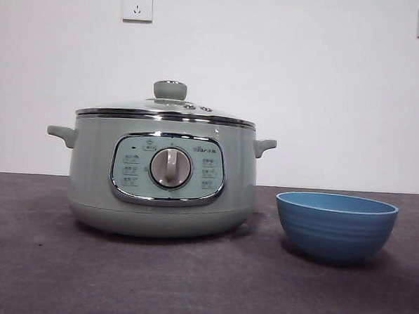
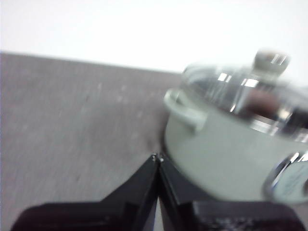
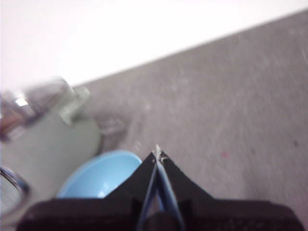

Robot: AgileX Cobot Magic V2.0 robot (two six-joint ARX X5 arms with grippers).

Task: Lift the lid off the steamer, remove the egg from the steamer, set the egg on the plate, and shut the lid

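The pale green steamer (image 1: 163,176) stands on the dark table left of centre, its control dial facing the front view. Its glass lid (image 1: 166,111) with the green knob sits shut on top. The blue plate (image 1: 336,225), a small bowl, stands to its right, holding nothing I can see from this low angle. The egg is hidden. My left gripper (image 2: 157,158) is shut and holds nothing, off to the steamer's (image 2: 231,159) handle side, apart from it. My right gripper (image 3: 157,153) is shut too, hovering by the plate (image 3: 98,175). Neither arm shows in the front view.
Bare dark table (image 1: 49,275) lies in front of and left of the steamer. A white wall with two power sockets (image 1: 137,5) stands behind.
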